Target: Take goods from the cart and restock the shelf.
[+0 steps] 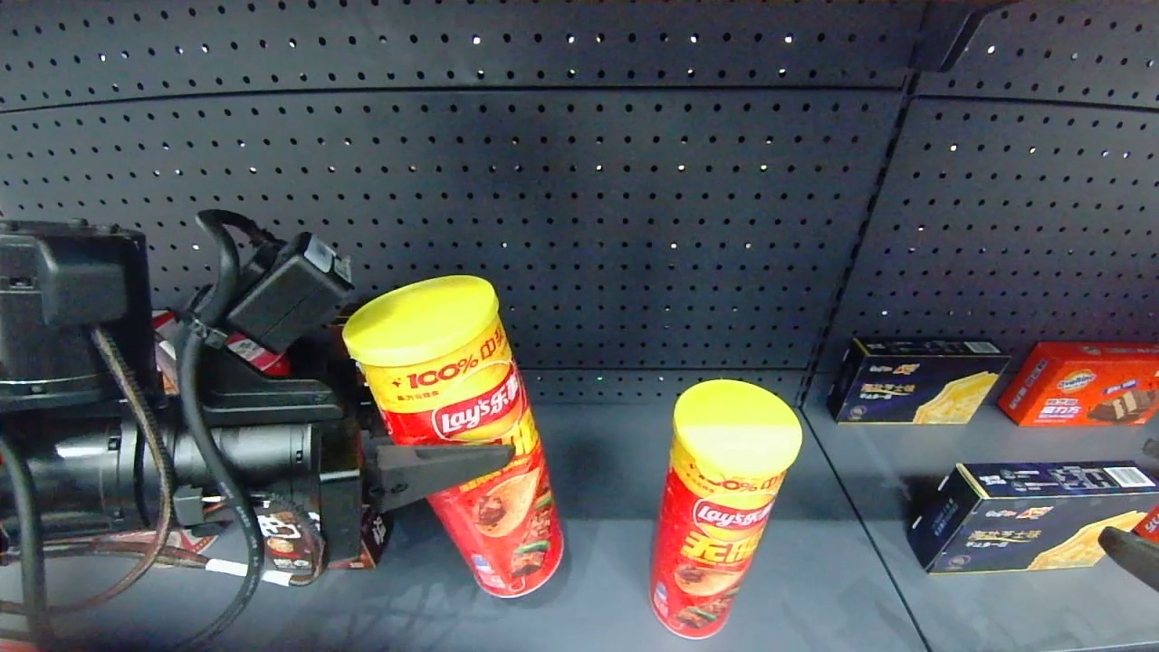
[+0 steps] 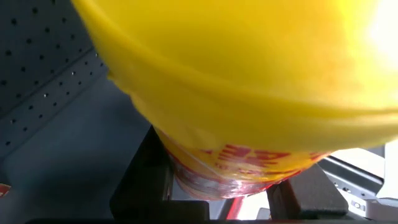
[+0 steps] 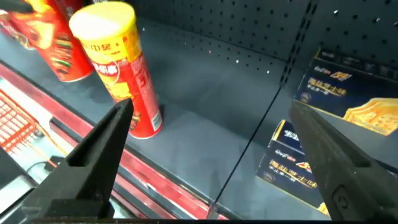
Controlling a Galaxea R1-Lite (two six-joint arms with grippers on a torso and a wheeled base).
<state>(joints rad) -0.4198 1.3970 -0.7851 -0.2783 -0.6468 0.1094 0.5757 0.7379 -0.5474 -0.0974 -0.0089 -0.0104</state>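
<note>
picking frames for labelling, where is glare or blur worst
Left wrist view: the held can is very close and soft, its yellow lid blown out white at one corner. Head view: sharp, mild glare atop the standing can, pegboard seams bowed. Right wrist view: right claw soft, dark.

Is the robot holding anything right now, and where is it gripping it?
Left gripper clamps the tilted chip can around its middle; right gripper is open, empty.

Navy boxes (image 1: pixel 919 380), orange box (image 1: pixel 1077 385)
</note>
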